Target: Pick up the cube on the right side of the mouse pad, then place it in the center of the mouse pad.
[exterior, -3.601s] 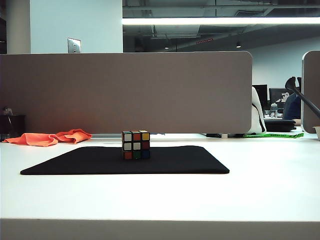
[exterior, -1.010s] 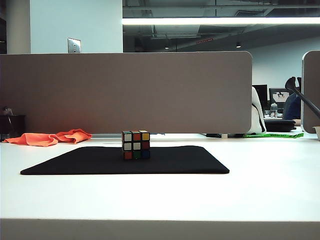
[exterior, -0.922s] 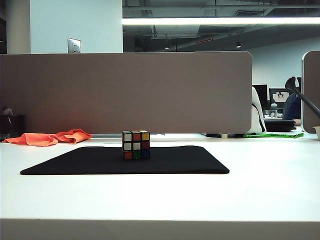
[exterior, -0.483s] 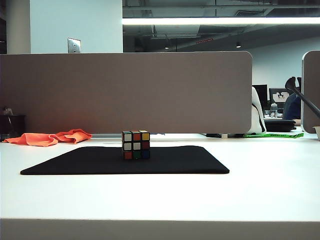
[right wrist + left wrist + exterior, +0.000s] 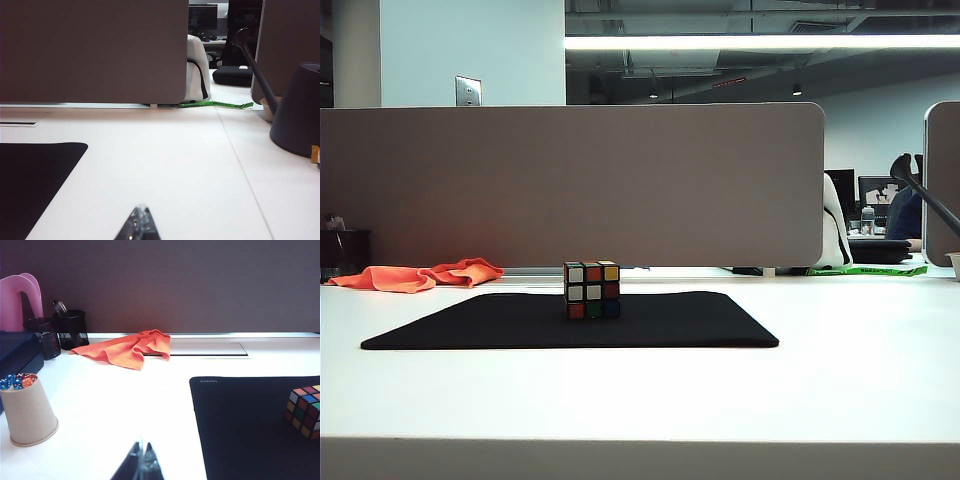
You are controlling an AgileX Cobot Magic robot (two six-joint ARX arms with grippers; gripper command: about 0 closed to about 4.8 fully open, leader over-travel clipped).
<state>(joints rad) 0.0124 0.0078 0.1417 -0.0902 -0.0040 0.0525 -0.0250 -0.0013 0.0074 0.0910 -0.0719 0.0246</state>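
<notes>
White desk, cube (image 5: 592, 290) mid mouse pad (image 5: 700, 325), well apart from both pressed-together grippers: left gripper (image 5: 141, 466), right gripper (image 5: 138, 226).

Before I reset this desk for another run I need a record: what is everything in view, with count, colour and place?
cube: one, multicoloured with black edges, standing near the middle of the mouse pad
mouse pad: one, black, flat on the white table
cloth: one, orange, crumpled behind the pad's far left corner
paper cup: one, beige, upside down with small dice on top, left of the pad
mesh pen pot: one, black, by the divider
watering can: one, dark, far right
green tape strip: one, by the divider's right end
left gripper: jaws shut, raised, left of the pad
right gripper: jaws shut, raised, right of the pad
</notes>
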